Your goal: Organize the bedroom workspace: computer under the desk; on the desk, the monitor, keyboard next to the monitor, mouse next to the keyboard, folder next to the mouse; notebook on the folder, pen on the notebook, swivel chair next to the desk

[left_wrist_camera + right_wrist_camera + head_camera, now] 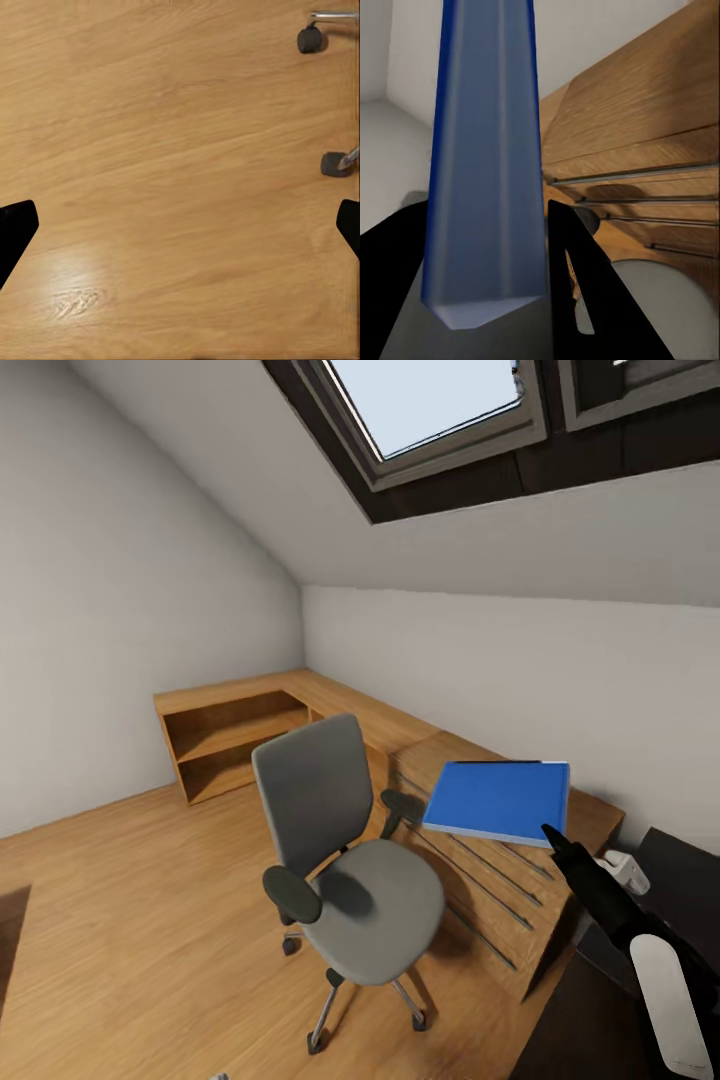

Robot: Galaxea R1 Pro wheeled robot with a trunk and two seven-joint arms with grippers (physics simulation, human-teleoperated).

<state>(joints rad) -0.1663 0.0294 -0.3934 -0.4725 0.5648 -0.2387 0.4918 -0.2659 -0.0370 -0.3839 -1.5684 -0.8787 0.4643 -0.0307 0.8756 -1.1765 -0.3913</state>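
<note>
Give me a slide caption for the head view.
Right gripper holds a flat blue folder over the wooden desk, beside a grey swivel chair.

Sloped white walls (120,560), skylight (430,405), wooden floor (130,920).

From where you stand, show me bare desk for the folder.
The right gripper holds the folder over the desk end above the drawers. The bare top runs from there along the wall to the corner over the open shelves. The chair crowds the desk front, its armrest by the folder.
</note>
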